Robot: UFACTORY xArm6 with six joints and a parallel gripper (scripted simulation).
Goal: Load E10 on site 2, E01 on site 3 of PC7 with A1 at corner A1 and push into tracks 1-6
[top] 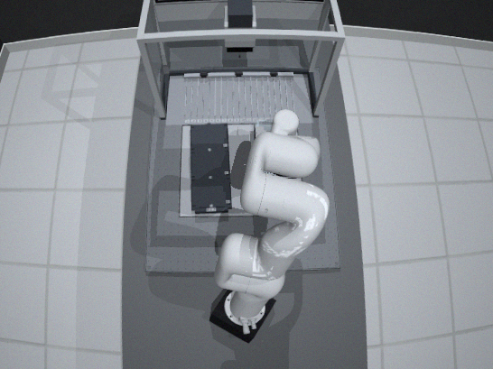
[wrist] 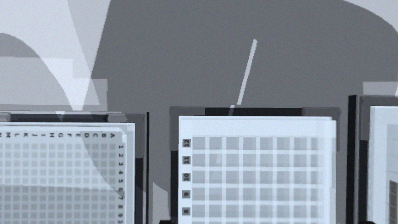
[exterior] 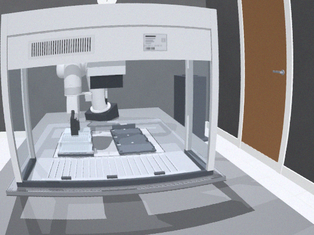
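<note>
The dark plate carrier PC7 lies lengthwise on the apron in front of the rails, and it also shows in the exterior view; its sites look bare. In the wrist view the 384-well plate E10 sits in its nest at the left, the 96-well plate E01 in the middle, and the deep-well block E07 at the right edge. My gripper hangs low over the row of nests, open and empty. My arm hides it from above, and the fingertips just show at the bottom edge of the wrist view.
The loading rails lie beyond the apron under the instrument frame. Three small lamp blocks, such as the middle one, stand dark behind the tracks. The frame's posts flank the deck. My arm reaches over the nests.
</note>
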